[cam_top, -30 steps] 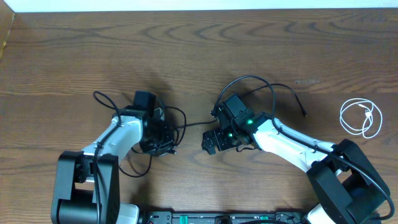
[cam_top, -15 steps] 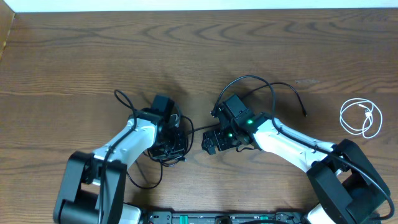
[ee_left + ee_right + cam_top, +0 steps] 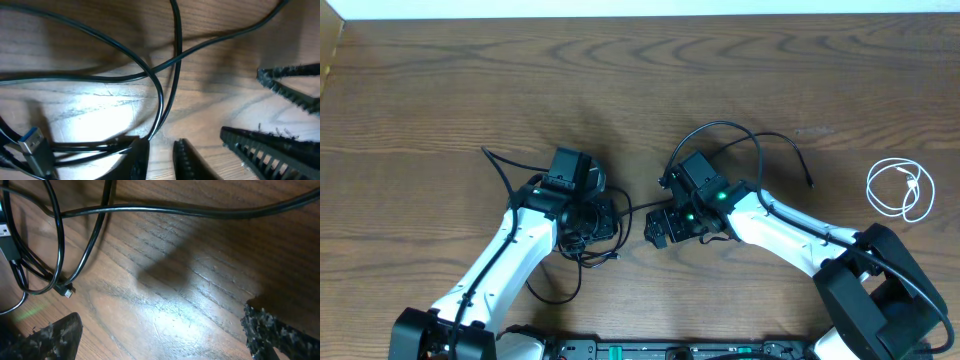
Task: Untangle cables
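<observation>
Several thin black cables [image 3: 582, 243] lie tangled on the wooden table, under and beside my left gripper [image 3: 600, 222]. In the left wrist view its fingers [image 3: 162, 155] are nearly together, with a black cable [image 3: 159, 107] running into the left fingertip and a blue-tipped USB plug [image 3: 32, 142] beside it. My right gripper [image 3: 660, 228] is wide open and empty just to the right; its wrist view shows bare wood between the fingers [image 3: 160, 325] and black cable [image 3: 165, 211] beyond. Another black cable [image 3: 760, 140] loops behind the right arm. The coiled white cable [image 3: 900, 190] lies apart at far right.
A small plug end [image 3: 67, 291] lies on the wood ahead of the right gripper's left finger. The right gripper's ridged fingers [image 3: 280, 145] show close by in the left wrist view. The table's back edge [image 3: 640, 14] meets a white wall.
My left gripper moved right with the black tangle, closing on the right gripper, then its arm swung while the tangle stayed put. The right arm and white cable did not move.
</observation>
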`<state>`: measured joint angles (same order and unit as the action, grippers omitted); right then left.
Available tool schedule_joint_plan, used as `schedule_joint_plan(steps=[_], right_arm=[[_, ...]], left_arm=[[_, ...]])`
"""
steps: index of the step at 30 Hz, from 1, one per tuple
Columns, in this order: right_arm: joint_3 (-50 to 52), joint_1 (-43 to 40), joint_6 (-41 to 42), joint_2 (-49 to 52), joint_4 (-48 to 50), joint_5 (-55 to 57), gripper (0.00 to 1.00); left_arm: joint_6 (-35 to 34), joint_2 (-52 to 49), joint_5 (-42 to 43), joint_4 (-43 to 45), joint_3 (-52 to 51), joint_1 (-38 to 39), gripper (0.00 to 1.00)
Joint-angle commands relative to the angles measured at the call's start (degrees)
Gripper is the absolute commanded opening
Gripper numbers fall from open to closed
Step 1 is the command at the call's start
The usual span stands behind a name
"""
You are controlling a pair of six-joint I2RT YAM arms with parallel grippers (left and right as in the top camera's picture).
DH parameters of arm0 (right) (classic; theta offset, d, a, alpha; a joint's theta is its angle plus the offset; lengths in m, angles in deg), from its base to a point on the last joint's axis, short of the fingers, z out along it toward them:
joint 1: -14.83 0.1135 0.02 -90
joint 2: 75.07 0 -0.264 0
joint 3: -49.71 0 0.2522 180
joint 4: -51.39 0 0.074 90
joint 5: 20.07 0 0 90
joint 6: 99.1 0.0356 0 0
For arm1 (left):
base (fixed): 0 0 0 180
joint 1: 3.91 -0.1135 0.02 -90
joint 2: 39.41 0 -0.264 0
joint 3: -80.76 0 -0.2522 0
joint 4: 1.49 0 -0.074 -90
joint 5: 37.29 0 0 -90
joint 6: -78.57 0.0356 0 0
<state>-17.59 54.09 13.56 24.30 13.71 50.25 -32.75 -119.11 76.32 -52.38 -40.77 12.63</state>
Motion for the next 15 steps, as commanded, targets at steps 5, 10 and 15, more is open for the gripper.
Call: schedule_joint_plan(steps=[5,10,15], right_arm=[[0.4,-2.5,6.4,0.8,-3.9,8.8,0.99],[0.4,-5.5,7.3,0.8,-5.7,9.4,0.99],[0.5,-4.7,7.3,0.8,-5.6,9.5,0.99]], left_arm=[[-3.4,-3.4,-0.7,0.5,0.0,0.0,0.33],[-3.7,-6.1,-0.7,1.9,0.0,0.0,0.33],[-3.8,-7.2,-0.8,4.4,0.0,1.1,0.34]])
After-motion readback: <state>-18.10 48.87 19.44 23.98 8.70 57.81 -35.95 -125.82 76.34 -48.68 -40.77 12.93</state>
